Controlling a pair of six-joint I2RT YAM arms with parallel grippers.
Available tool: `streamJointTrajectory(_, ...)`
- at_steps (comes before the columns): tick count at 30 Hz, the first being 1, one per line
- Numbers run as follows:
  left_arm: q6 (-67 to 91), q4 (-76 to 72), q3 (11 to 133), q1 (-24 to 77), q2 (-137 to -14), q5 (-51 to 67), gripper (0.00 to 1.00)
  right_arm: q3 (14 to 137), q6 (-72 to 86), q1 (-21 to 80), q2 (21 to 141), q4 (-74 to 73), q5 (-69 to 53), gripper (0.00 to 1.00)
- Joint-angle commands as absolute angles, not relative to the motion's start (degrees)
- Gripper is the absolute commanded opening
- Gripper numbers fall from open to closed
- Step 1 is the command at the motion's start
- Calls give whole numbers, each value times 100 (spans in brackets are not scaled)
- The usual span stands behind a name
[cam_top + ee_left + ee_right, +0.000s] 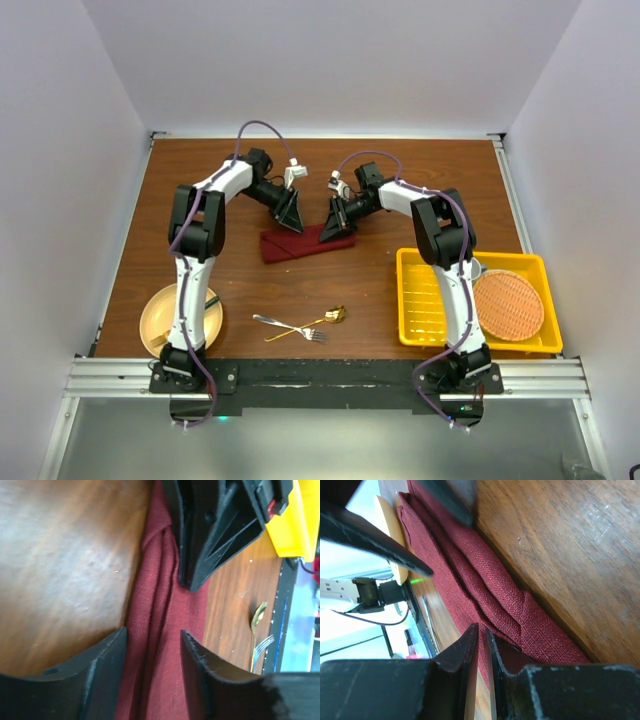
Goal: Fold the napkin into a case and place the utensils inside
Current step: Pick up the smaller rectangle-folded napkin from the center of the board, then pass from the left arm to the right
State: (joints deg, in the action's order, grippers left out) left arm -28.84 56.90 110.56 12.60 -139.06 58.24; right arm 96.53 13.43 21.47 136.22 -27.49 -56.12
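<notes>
The maroon napkin [305, 243] lies mid-table as a narrow strip with lengthwise folds. My left gripper [290, 218] is down on its left part. In the left wrist view that gripper [153, 632] is open, its jaws straddling the folds of the napkin [160, 595] without pinching them. My right gripper [336, 228] is at the strip's right end. In the right wrist view it [481, 628] is shut on a thin edge layer of the napkin [485, 580]. The silver fork [283, 324] and gold spoon [322, 319] lie crossed near the front edge, away from both grippers.
A tan plate [160, 322] holding dark-handled cutlery sits at the front left. At the front right a yellow tray [425, 300] holds the round orange woven mat [508, 303]. The right arm's forearm passes over the tray's left part.
</notes>
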Motion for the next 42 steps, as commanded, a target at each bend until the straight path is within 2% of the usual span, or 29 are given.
streamJointTrajectory(1,-3120,6003,10916,1397,-14238,5730,46,9378,817,2092,13737,-2786,-4122,17)
streamJointTrajectory(4,-3024,5951,10960,1397,-14308,5783,33,9317,826,2092,13702,-2742,-4113,17)
streamJointTrajectory(5,-2936,5907,10986,1397,-14326,5801,24,9308,826,2092,13693,-2733,-4113,17)
streamJointTrajectory(9,-2883,5687,10995,1397,-14195,5705,1,9281,835,2101,13632,-2716,-4139,17)
streamJointTrajectory(13,-3023,5336,10697,1406,-13783,5564,0,9351,853,2083,13272,-2663,-4534,23)
streamJointTrajectory(19,-3734,5256,10460,1441,-13360,5353,0,10060,923,1680,12631,-3014,-5607,44)
streamJointTrajectory(20,-3970,5265,10442,1459,-13316,5309,0,10220,810,1644,12612,-3206,-5729,50)
streamJointTrajectory(24,-4517,5274,10336,1547,-13114,5151,0,11194,414,1503,12735,-3734,-5748,66)
streamJointTrajectory(27,-4719,5133,10170,1582,-12894,5089,0,11547,-147,1503,12884,-3990,-5407,72)
streamJointTrajectory(33,-4957,4712,9721,1635,-12411,5036,0,12426,-975,1625,13552,-4613,-5212,79)
streamJointTrajectory(42,-5431,4570,9422,1723,-12024,5010,0,12121,-2083,2232,13579,-4799,-5352,81)
